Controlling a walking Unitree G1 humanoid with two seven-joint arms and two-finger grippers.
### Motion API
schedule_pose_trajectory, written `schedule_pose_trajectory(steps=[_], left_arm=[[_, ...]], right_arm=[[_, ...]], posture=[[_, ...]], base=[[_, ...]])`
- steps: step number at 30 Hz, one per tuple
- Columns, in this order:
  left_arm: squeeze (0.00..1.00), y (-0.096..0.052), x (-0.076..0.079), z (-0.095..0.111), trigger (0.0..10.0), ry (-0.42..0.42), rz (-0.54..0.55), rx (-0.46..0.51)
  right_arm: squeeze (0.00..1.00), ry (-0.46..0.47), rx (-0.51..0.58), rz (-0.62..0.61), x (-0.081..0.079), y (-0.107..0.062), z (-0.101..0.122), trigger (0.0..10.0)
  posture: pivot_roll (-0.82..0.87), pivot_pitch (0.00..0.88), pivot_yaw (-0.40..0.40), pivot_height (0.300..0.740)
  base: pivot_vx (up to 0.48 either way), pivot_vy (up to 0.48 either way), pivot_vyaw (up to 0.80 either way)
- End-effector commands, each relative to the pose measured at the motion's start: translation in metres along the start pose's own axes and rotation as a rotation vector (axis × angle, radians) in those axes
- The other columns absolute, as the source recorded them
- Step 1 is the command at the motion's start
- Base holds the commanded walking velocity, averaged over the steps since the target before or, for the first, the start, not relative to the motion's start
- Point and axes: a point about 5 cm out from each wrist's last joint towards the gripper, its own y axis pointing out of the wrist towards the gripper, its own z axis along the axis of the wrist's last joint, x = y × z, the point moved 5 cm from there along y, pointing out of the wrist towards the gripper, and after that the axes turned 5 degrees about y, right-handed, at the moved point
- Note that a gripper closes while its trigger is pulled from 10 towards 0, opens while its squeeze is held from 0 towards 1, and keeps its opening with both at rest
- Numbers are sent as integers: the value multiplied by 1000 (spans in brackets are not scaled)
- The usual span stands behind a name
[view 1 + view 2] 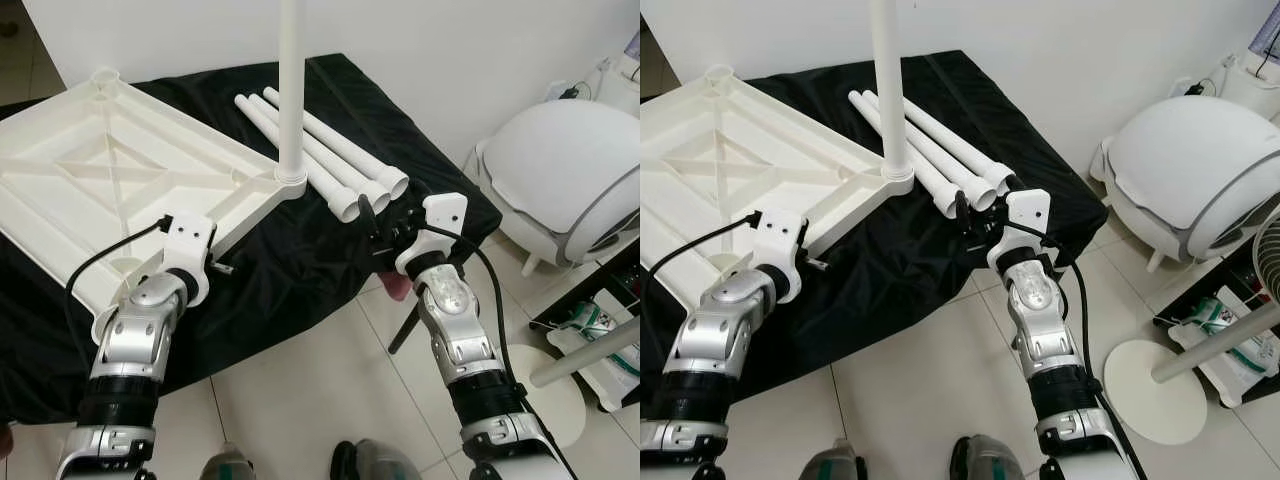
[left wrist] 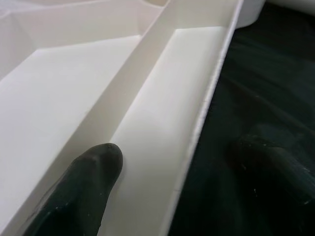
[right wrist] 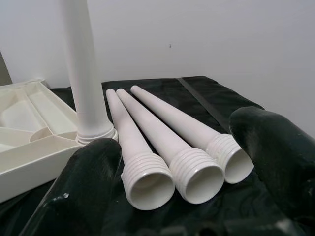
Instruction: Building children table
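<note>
From the head views we see the upturned tabletop (image 1: pixel 110 170) on the black-draped bench (image 1: pixel 300 260) with one leg (image 1: pixel 291 90) standing in its corner — three loose legs (image 1: pixel 330 160) remain beside it. Left wrist: our left end effector (image 2: pixel 167 182) spread astride the tabletop's rim. Right wrist: our right end effector (image 3: pixel 182 177) open just before the threaded leg ends.

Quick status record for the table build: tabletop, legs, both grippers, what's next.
tabletop: white, upside down on the black cloth, ribs up
fitted leg: one, upright in the corner socket
loose legs: three, side by side on the cloth, threaded ends toward the robot
left gripper: open, astride the tabletop's edge wall
right gripper: open, just short of the loose legs' threaded ends
next: likely pick up a loose leg
</note>
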Motion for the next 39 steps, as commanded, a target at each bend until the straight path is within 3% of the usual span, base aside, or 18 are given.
schedule_pose_trajectory(steps=[1, 3, 4, 5, 6, 8, 9, 10, 16, 24, 26, 29, 32, 35, 39], left_arm=[[0, 0, -13, -10, 10000, -31, 124, -54], [0, -1, -17, -13, 10000, -39, 143, -80], [0, -2, -20, -14, 8157, -52, 159, -89], [0, -2, -20, -14, 8157, -52, 159, -89], [0, -3, -23, -15, 6157, -53, 177, -100], [0, -4, -24, -15, 6157, -55, 188, -109], [0, -5, -27, -15, 2314, -50, 204, -111], [0, -6, -30, -15, 0, -43, 224, -117], [0, -8, -35, -13, 0, -45, 266, -126], [0, -13, -46, -7, 0, -127, 397, -108], [0, -19, -58, -11, 0, -204, 497, -107], [0, -25, -70, -17, 0, -243, 566, -120], [0, -28, -76, -19, 0, -254, 593, -123], [0, -39, -99, -21, 0, -270, 700, -117], [0, -45, -111, -25, 0, -282, 745, -124]], right_arm=[[0, -8, -1, -15, 3, -3, -2, 10000], [0, -8, -2, -18, 4, -3, -2, 10000], [0, -8, -2, -20, 3, -4, -2, 10000], [0, -8, -2, -20, 3, -4, -2, 10000], [0, -8, -1, -23, 4, -4, -2, 10000], [0, -9, -1, -25, 4, -4, -2, 10000], [0, -9, -1, -26, 3, -4, -2, 10000], [0, -9, -1, -27, 3, -4, -2, 10000], [0, -11, 0, -32, 3, -4, -2, 10000], [0, -9, 2, -44, 3, -3, -1, 10000], [0, -8, 3, -49, 2, -4, -1, 10000], [0, -8, 4, -52, 2, -4, -1, 10000], [0, -10, 4, -53, 3, -4, -1, 10000], [0, -12, 5, -57, 3, -4, -1, 10000], [0, -14, 7, -61, 4, -4, 0, 10000]], posture=[[-9, 0, 8, 740], [-10, 0, 10, 740], [-10, 0, 11, 740], [-10, 0, 11, 740], [-10, 0, 13, 740], [-10, 0, 13, 740], [-7, 0, 13, 740], [-7, 0, 13, 740], [-4, 0, 15, 740], [-2, 0, 20, 740], [-2, 0, 20, 740], [-1, 0, 21, 740], [-1, 0, 22, 740], [-6, 0, 25, 740], [-10, 0, 26, 740]], base=[[0, 0, 0], [0, 0, 0], [0, 0, 0], [0, 0, 0], [0, 0, 0], [0, 0, 0], [0, 0, 0], [0, 0, 0], [0, 0, 0], [0, 0, 0], [0, 0, 0], [0, 0, 0], [0, 0, 0], [0, 0, 0], [0, 0, 0]])
